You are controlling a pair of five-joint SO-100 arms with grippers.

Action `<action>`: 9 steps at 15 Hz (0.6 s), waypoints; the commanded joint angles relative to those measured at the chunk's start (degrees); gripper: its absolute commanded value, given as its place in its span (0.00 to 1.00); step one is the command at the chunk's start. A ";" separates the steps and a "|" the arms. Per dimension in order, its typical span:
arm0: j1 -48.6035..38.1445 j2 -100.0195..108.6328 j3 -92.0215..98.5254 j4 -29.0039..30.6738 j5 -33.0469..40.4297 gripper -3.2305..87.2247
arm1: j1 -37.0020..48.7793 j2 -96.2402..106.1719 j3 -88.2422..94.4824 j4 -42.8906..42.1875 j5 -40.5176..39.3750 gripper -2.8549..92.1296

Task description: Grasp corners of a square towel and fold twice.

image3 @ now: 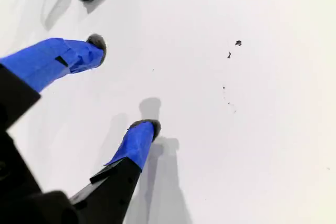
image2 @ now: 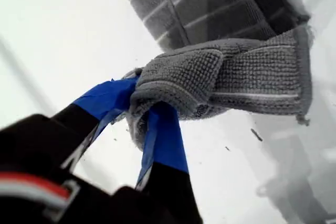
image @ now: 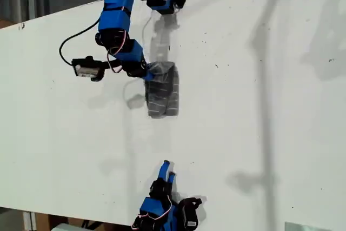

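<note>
The towel is dark grey with thin white stripes running parallel (the looped weave shows paler grey in the first wrist view). My first tool has blue-taped fingers on black bodies. My second tool wears the same blue tape, tipped with grey pads, over black. The tabletop is plain white with a few dark specks.

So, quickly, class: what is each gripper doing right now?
My first gripper: closed on a bunched edge of the grey striped towel.
My second gripper: open, holding nothing, over the bare white table.
</note>
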 commanded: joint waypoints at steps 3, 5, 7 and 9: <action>-0.26 -0.18 0.35 -0.18 0.09 0.32 | -0.88 -9.84 -13.01 -6.77 -9.58 0.03; -0.35 -0.18 0.44 -0.26 0.18 0.32 | -0.97 -13.18 -13.18 -8.79 -9.93 0.03; -0.44 -0.18 0.44 -0.26 0.35 0.32 | -1.41 -15.38 -14.15 -9.84 -10.37 0.06; -0.53 -0.18 0.44 -0.35 0.26 0.32 | -1.76 -16.44 -16.26 -10.20 -12.22 0.36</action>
